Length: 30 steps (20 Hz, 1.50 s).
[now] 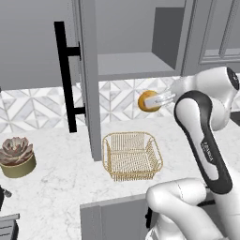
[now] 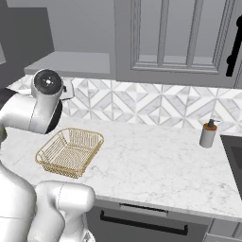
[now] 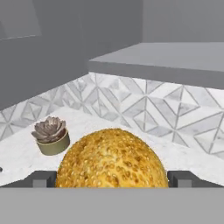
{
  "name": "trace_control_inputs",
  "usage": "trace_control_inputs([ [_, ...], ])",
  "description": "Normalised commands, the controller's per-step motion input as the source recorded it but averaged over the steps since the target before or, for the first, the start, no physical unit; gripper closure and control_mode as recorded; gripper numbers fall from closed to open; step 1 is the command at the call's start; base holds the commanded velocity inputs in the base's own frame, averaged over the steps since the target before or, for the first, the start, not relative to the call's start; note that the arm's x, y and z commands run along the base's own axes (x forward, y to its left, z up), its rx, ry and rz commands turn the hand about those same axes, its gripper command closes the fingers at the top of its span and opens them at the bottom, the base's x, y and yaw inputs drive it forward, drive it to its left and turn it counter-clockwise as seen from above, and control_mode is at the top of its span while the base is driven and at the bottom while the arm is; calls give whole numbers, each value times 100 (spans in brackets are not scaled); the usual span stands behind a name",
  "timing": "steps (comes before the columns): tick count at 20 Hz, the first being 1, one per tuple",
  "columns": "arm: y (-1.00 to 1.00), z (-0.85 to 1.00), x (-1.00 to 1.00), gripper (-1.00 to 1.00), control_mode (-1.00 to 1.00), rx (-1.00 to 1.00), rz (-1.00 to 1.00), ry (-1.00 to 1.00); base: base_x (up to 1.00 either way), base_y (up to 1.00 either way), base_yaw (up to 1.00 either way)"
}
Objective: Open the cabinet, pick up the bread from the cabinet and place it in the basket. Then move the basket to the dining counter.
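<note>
- the bread [image 1: 148,101], a round golden-orange bun, sits in the air between the spread fingers of the gripper [image 1: 151,101], below the cabinet's bottom shelf and in front of the patterned tile backsplash [image 1: 119,101].
- in the hand view the bread [image 3: 112,159] lies between the two dark fingertips [image 3: 40,180], which stand wide at either side of it; whether they press on it i cannot tell.
- the basket [image 1: 131,155], gold wire with flared sides, stands empty on the marble worktop [image 1: 61,185], below the bread and a little nearer the base; open air lies between the two.
- the cabinet [image 1: 133,37] is open: its door [image 1: 89,79] stands swung out, edge toward the left base camera, its lower end just beside the basket's left rim, the long black bar handle [image 1: 65,77] on its left side.
- the arm's white and dark link [image 1: 204,140] rises just to the right of the basket.
- a succulent in a small pot [image 1: 16,157] sits well apart on the worktop, left of the door.
- in the right base view the worktop to the right of the basket [image 2: 70,151] is bare as far as a soap dispenser [image 2: 208,134] near the backsplash.
</note>
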Motion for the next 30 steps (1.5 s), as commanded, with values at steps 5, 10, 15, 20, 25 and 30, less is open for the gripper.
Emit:
trace_control_inputs([
  [5, 0, -96, 14, 100, -100, -23, -4, 38, 0, 0, 0],
  [10, 1, -89, 45, 100, -100, -12, -9, 27, 0, 0, 0],
  [15, 2, -76, 54, 100, -100, 0, 0, 4, 0, 0, 0],
  [20, 0, -99, 26, 100, -100, -5, 0, 2, 0, 0, 0],
  [25, 0, -85, 15, 100, -100, -9, 0, 3, 0, 0, 0],
  [30, 0, -52, 23, 100, -100, -7, 0, 7, 0, 0, 0],
])
